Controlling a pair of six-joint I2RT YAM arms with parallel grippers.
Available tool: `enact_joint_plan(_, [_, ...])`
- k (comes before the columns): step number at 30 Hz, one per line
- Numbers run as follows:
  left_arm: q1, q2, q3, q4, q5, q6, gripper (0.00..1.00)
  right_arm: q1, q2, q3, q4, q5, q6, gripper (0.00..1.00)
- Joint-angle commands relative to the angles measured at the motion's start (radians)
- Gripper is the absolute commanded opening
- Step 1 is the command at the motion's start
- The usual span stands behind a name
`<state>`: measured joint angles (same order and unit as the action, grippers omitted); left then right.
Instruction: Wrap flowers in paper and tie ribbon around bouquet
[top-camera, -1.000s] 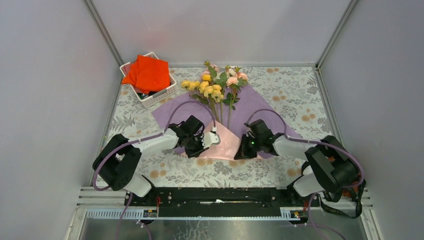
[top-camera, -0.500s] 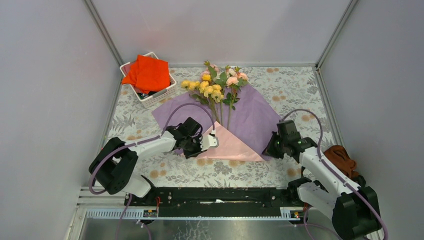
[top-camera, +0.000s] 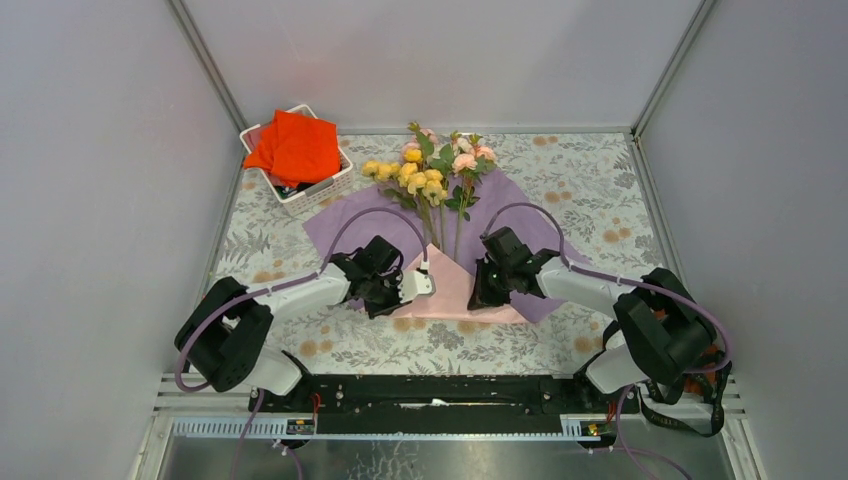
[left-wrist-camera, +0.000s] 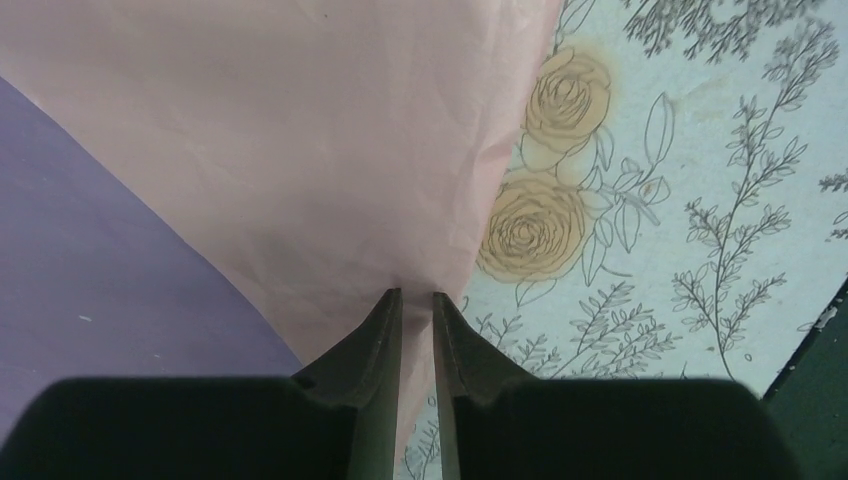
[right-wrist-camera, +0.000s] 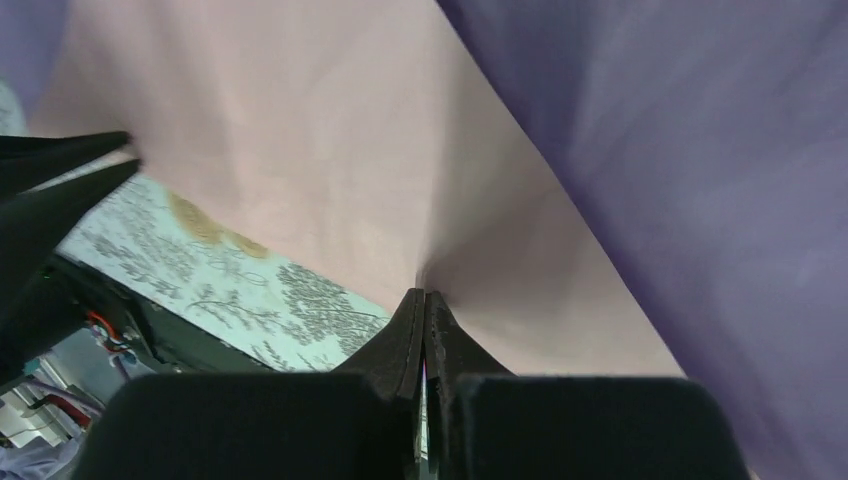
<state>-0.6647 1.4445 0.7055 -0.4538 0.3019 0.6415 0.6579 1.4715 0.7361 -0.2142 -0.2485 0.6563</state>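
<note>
Clenching on the paper (top-camera: 520, 222)'s folded pink near flap is the right pincer, the left pincer (left-wrist-camera: 412, 295) slightly open over it; flowers (top-camera: 436, 180) are lying along its far half, a cloth-filled basket (top-camera: 312, 197) sitting beyond its left corner.

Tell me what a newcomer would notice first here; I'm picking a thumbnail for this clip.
First the flowers, yellow and pink, lying at the far middle on a purple paper. Next, the paper's near corner folded over to show pink, with the left gripper slightly open at the fold's left edge and the right gripper, shut, touching its right side. An orange cloth glows in a basket at the far left.
</note>
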Motion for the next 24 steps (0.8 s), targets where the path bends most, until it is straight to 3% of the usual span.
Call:
enact_joint_plan(1, [0.009,-0.005,0.076,-0.170,0.004,-0.027,0.23,-0.004,0.021,-0.026,0.034,-0.009,-0.008,0.00])
enact_joint_plan(5, [-0.065,-0.005,0.239,-0.153,0.132,-0.065,0.23,-0.004,0.079,-0.032,0.045,-0.023,-0.004,0.00])
enact_joint_plan(8, [-0.088,0.051,0.259,-0.033,0.184,-0.138,0.21,-0.008,0.075,-0.037,0.041,0.001,0.006,0.00])
enact_joint_plan(17, [-0.204,0.188,0.201,0.143,0.074,-0.097,0.16,-0.055,0.059,-0.099,0.102,-0.042,0.042,0.00])
enact_joint_plan(24, [-0.211,0.197,0.126,0.087,-0.048,-0.039,0.15,-0.059,0.053,-0.116,0.091,-0.038,0.024,0.00])
